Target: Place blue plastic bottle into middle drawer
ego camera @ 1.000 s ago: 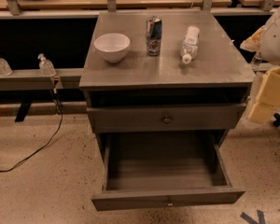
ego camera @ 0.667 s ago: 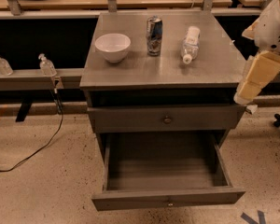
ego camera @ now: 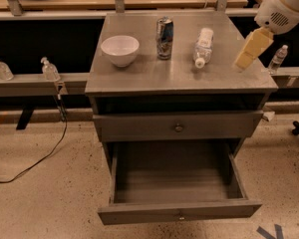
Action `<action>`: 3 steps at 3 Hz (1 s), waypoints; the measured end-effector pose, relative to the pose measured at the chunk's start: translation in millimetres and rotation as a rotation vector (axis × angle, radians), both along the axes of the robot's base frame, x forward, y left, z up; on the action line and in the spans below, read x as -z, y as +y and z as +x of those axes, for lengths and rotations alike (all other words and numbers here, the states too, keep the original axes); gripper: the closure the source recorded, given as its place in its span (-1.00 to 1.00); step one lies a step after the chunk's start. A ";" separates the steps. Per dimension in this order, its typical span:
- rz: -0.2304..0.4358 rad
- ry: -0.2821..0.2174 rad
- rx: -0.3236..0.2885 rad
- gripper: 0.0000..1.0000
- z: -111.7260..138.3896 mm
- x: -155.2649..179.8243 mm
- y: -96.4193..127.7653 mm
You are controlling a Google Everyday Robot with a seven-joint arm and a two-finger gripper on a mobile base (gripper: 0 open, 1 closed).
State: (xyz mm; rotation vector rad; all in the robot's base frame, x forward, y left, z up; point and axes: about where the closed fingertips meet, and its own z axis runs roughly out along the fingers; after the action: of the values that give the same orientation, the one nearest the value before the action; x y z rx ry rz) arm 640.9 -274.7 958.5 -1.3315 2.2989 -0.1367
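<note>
Big picture first: the grey counter (ego camera: 139,76) has its load untouched, and below it the middle drawer (ego camera: 175,176) sits pulled right out, tray bare and ready. The drawer above (ego camera: 178,127) is closed. Now the movement: the white arm (ego camera: 285,8) has swung back and inward from the cabinet's right flank, and the gripper (ego camera: 251,50) now hangs over the counter's right edge. Whether the jaws are parted or closed, I can't tell from here. White bowl (ego camera: 120,49) at left, not involved. The blue plastic bottle (ego camera: 203,46) lies on its side right of centre, cap toward us, near the gripper but not touched. The drink can (ego camera: 164,38) stands upright just left of it. So that's the approach under way; the grasp looks next.
</note>
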 end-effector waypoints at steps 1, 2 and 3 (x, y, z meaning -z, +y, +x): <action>0.138 0.070 0.097 -1.00 53.9 35.0 18.6; 0.301 0.012 0.228 -1.00 106.0 23.7 42.5; 0.366 -0.128 0.366 -1.00 153.7 -17.5 62.9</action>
State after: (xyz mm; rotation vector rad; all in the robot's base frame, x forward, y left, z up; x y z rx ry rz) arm 794.5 -211.8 976.0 -0.6979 2.2959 0.0772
